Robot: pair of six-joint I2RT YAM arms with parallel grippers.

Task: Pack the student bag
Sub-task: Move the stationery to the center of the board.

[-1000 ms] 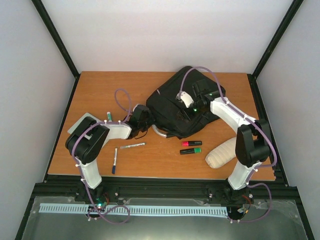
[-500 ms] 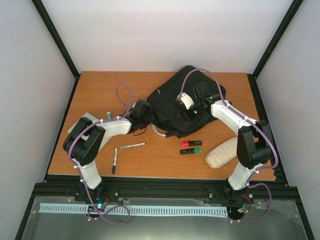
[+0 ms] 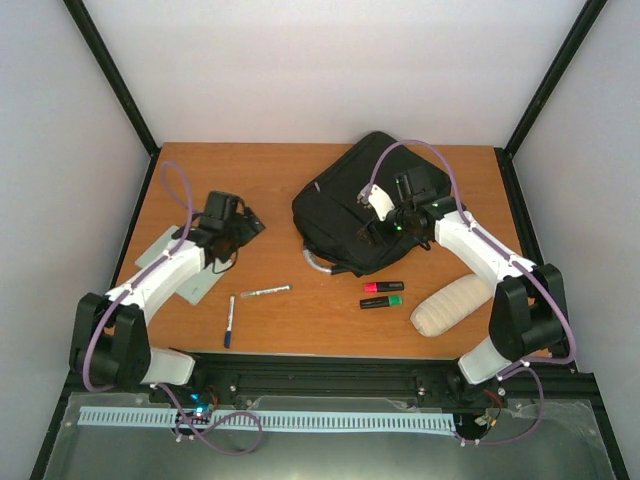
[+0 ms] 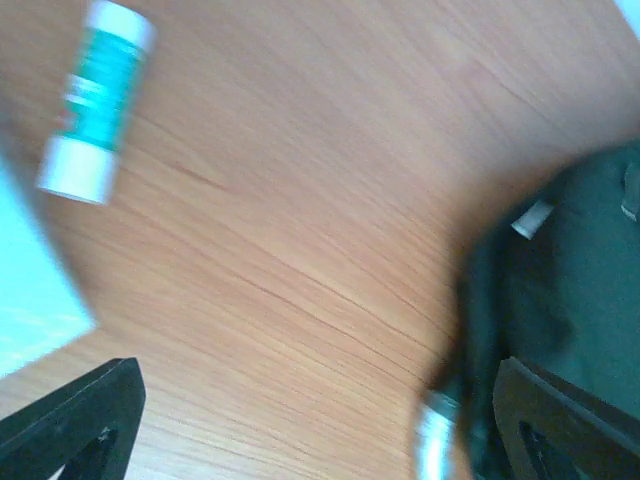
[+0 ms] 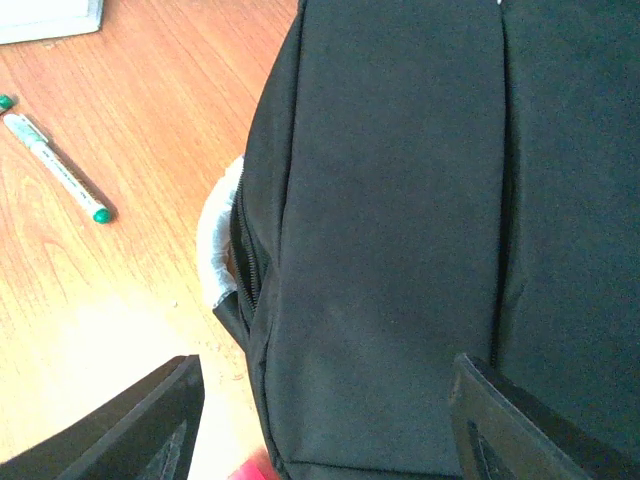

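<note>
The student bag (image 3: 350, 210), a big black backpack, lies at the back middle of the table, its grey loop handle (image 3: 318, 265) toward the front. My right gripper (image 3: 388, 222) hovers over the bag's right half, open. In the right wrist view black fabric (image 5: 390, 230) fills the space between the spread fingers (image 5: 120, 425), and the handle (image 5: 215, 240) shows at the bag's edge. My left gripper (image 3: 242, 222) is open over bare wood left of the bag, holding nothing. The left wrist view shows the bag's edge (image 4: 570, 280) at right.
A thin pen (image 3: 265, 291) and a blue marker (image 3: 229, 320) lie front left. Pink (image 3: 383, 287) and green (image 3: 382, 301) highlighters and a beige ribbed pouch (image 3: 452, 305) lie front right. A green-and-white tube (image 4: 95, 100) and a pale sheet (image 3: 150, 255) lie under the left arm.
My left gripper has let go at the bag's left edge, opened, and drawn back to the left. The right gripper has shifted slightly over the bag.
</note>
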